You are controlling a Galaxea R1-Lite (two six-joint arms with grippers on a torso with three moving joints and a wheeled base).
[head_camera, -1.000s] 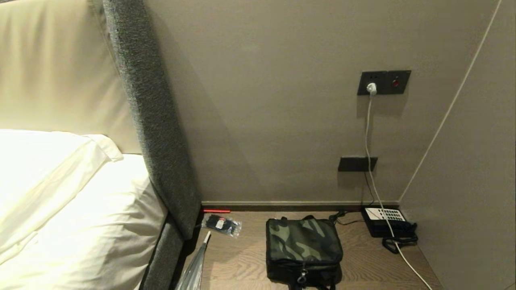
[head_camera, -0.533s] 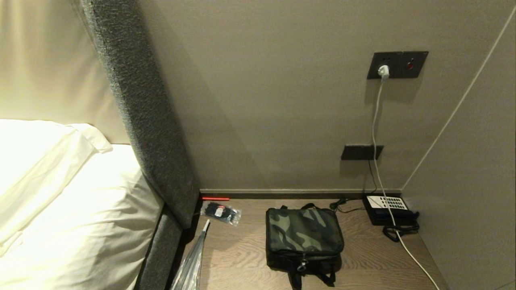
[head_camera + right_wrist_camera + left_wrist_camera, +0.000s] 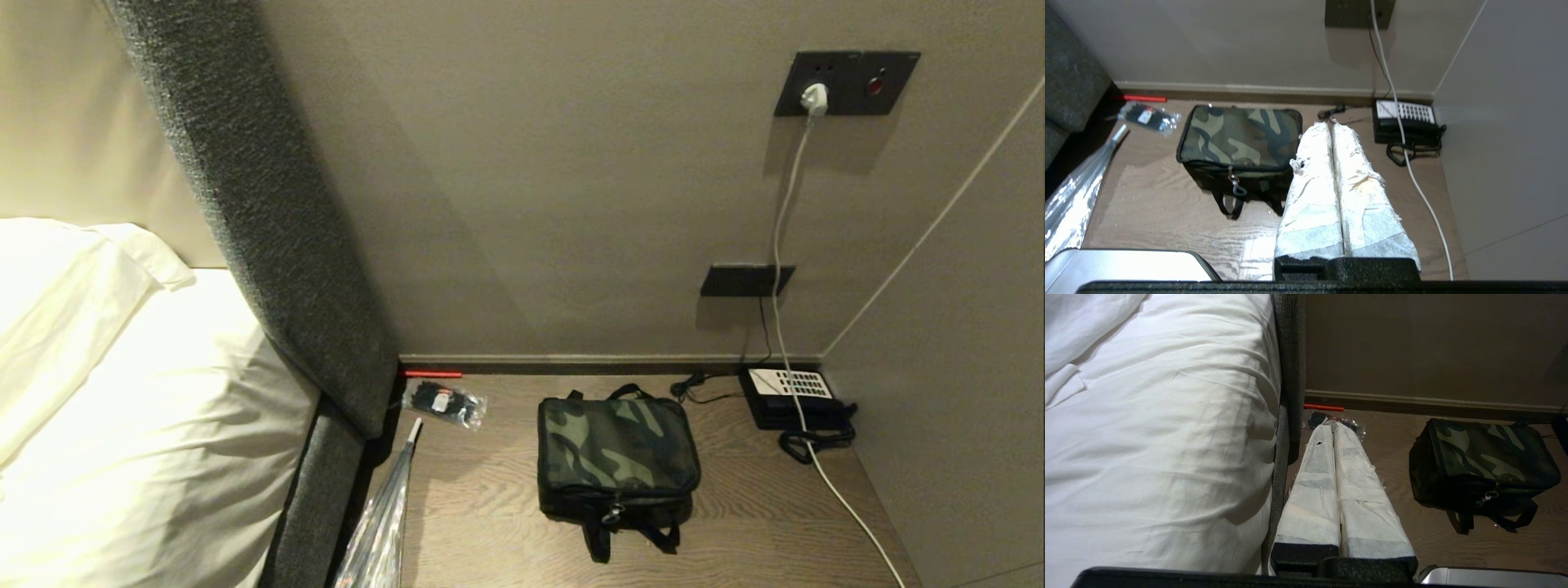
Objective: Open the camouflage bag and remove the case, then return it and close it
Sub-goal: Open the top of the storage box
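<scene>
Brown wooden table sits in a corner beside a white bed. On it, the boxy camouflage fabric bag lies zipped shut. Both white-wrapped grippers, left gripper and right gripper, hang above, fingers pressed together, holding nothing.

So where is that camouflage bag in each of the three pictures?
Head view: the camouflage bag sits low and centre on the wooden surface, zipped shut.
Left wrist view: it lies at the right side, beyond the left gripper.
Right wrist view: left of centre, beside the right gripper.
Shared landmark: the red strip along the wall's foot.
</scene>
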